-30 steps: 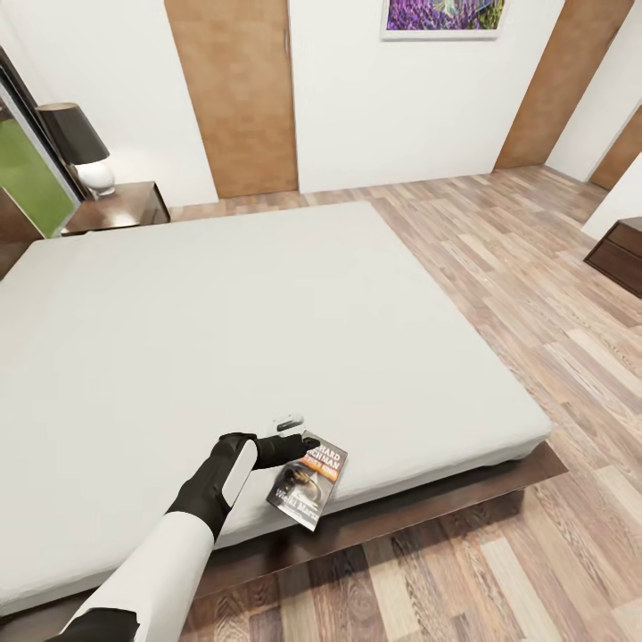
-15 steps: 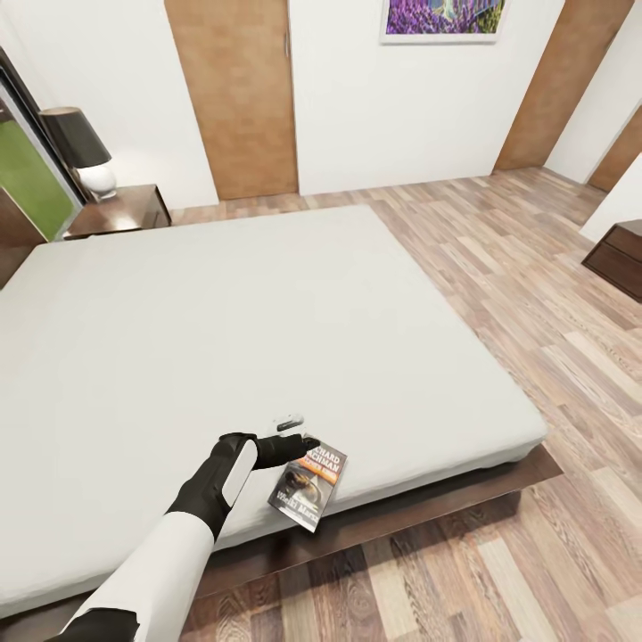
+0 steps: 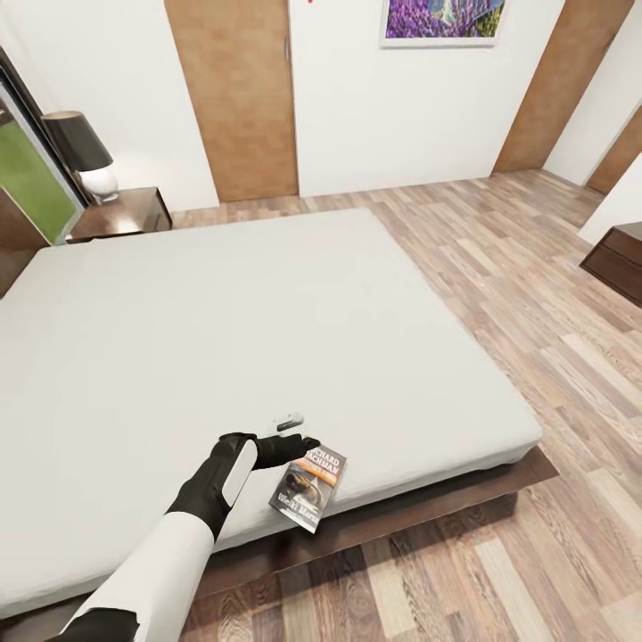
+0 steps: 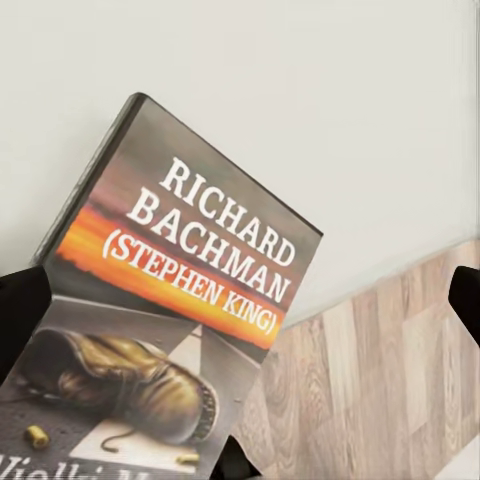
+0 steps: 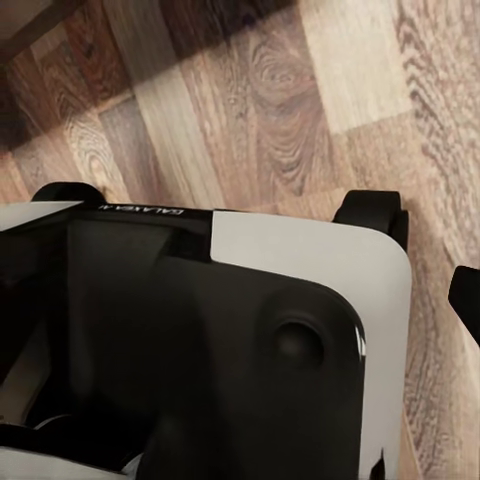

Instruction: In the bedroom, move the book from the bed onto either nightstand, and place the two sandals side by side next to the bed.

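Book [image 3: 308, 488] lower centre of head view, at bed [image 3: 267, 330] near edge, corner overhanging frame, likely easing pinch. Left gripper [image 3: 306, 443] at book's top edge; grip unclear, cannot tell. Right gripper: finger tips [image 5: 372, 210] apart over floor [image 5: 300, 120], empty. Nightstand [image 3: 120, 212] upper left, the likely destination.

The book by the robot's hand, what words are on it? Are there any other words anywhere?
"RICHARD BACHMAN" in white letters, on the book cover, left wrist view.
"(STEPHEN KING)" on the orange band below that.
The title line beneath the boot picture is cut off; I cannot read it.
"GALAXEA" in tiny mirrored-looking print on the robot's black body strip, right wrist view; faint, so not certain.
The painting shows no words.
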